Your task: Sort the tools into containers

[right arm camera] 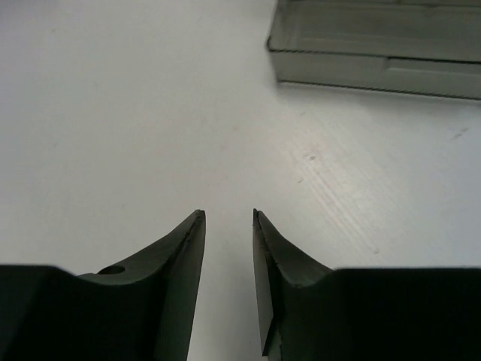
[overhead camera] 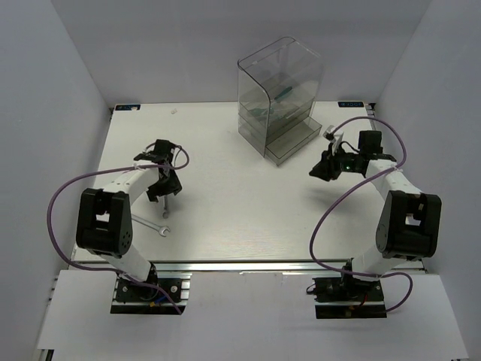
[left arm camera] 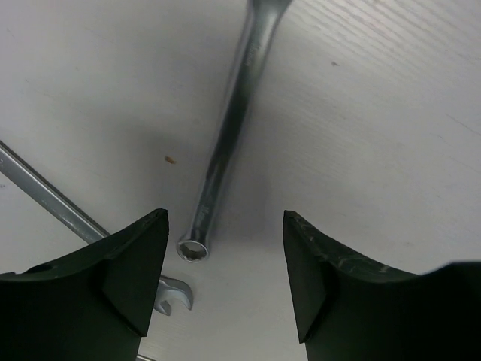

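The left claw (left arm camera: 225, 218) hung low over the white table (overhead camera: 240, 203), its two dark fingers spread wide and gripping nothing; a slim silver wrench (left arm camera: 225, 135) lay flat on the table between them, touching neither; its ring end sat just inside the fingertips, a little nearer the left finger, and its shaft ran out ahead of the claw, leaning slightly right; a second wrench (left arm camera: 52, 199) lay slantwise to the claw's left, its open-jawed end peeping out beside the left finger, partly hidden by it and near the first wrench's ring but apart from it. The right claw (right arm camera: 228, 214) had its fingers drawn to a narrow gap with nothing between them; the smoky clear drawer unit (right arm camera: 376, 64) stood ahead of it and to its right, not touching, and well apart from the left claw.
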### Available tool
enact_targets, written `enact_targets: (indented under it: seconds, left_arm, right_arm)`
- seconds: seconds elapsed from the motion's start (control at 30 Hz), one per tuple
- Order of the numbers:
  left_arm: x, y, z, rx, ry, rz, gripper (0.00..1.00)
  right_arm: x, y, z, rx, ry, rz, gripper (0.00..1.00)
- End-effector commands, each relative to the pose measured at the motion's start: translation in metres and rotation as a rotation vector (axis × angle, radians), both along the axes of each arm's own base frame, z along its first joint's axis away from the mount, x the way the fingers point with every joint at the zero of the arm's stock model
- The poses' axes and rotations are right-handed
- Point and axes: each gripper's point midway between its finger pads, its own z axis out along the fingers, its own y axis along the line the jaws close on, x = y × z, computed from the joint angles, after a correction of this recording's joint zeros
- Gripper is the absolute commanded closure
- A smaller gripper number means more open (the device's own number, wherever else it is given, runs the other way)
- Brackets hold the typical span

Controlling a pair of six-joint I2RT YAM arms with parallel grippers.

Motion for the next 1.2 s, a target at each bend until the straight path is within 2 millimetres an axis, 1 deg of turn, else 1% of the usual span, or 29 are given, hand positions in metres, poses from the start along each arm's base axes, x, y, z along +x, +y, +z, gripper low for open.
enact_targets:
  seconds: [0.0,0.07,0.17,0.23,0.27,0.3,0.43,0.5,0.57,0.63,0.67,0.73,0.77,0.83,0.87,0.9,1.0,1.13,1.17]
  left_arm:
    - [0.015,0.008,0.006,-0.04,-0.023,-0.045,0.28]
    - [0.019,0.009,0.002,-0.049,-0.026,-0.083,0.28]
    - [0.027,0.012,-0.009,-0.05,-0.017,-0.123,0.29]
    - [0.032,0.01,-0.02,-0.064,-0.003,-0.149,0.34]
    - [0.035,0.01,-0.021,-0.063,-0.001,-0.165,0.36]
    - [0.038,0.009,-0.023,-0.068,-0.001,-0.17,0.4]
    - [0.041,0.012,-0.037,-0.075,0.023,-0.171,0.46]
    - [0.039,0.014,-0.043,-0.078,0.036,-0.169,0.48]
    - [0.038,0.013,-0.046,-0.088,0.042,-0.174,0.53]
    - [0.033,0.014,-0.052,-0.094,0.057,-0.17,0.59]
    - [0.031,0.013,-0.054,-0.101,0.062,-0.169,0.64]
    - [0.024,0.013,-0.061,-0.108,0.077,-0.164,0.68]
    - [0.022,0.011,-0.062,-0.12,0.08,-0.168,0.72]
    - [0.017,0.01,-0.068,-0.131,0.087,-0.166,0.77]
    - [0.016,0.009,-0.069,-0.138,0.088,-0.164,0.84]
    - [0.015,0.007,-0.07,-0.15,0.089,-0.165,0.87]
    - [0.014,0.002,-0.071,-0.178,0.082,-0.162,1.0]
    - [0.03,-0.011,-0.05,-0.218,-0.003,-0.201,1.0]
    - [0.038,-0.016,-0.035,-0.217,-0.047,-0.222,1.0]
  right_arm:
    - [-0.042,0.011,-0.008,0.028,-0.014,0.183,0.62]
    - [-0.048,0.015,-0.007,0.054,-0.014,0.196,0.61]
    - [-0.047,0.017,0.001,0.068,-0.042,0.189,0.61]
    - [-0.045,0.017,0.006,0.071,-0.051,0.185,0.61]
    - [-0.045,0.017,0.006,0.071,-0.048,0.183,0.61]
    - [-0.042,0.016,0.009,0.069,-0.054,0.18,0.61]
    - [-0.041,0.016,0.011,0.07,-0.045,0.172,0.61]
    - [-0.042,0.017,0.012,0.071,-0.045,0.171,0.61]
    - [-0.042,0.016,0.013,0.072,-0.04,0.163,0.61]
    - [-0.043,0.016,0.012,0.072,-0.035,0.158,0.62]
    - [-0.044,0.016,0.013,0.074,-0.035,0.157,0.62]
    - [-0.043,0.016,0.013,0.074,-0.031,0.151,0.62]
    - [-0.043,0.016,0.013,0.076,-0.027,0.146,0.62]
    - [-0.042,0.015,0.014,0.074,-0.027,0.142,0.62]
    - [-0.04,0.015,0.016,0.073,-0.035,0.143,0.62]
    - [-0.04,0.015,0.016,0.074,-0.03,0.139,0.62]
    - [-0.037,0.015,0.019,0.073,-0.033,0.135,0.62]
    - [-0.036,0.014,0.022,0.07,-0.035,0.125,0.62]
    - [-0.035,0.014,0.023,0.07,-0.039,0.124,0.62]
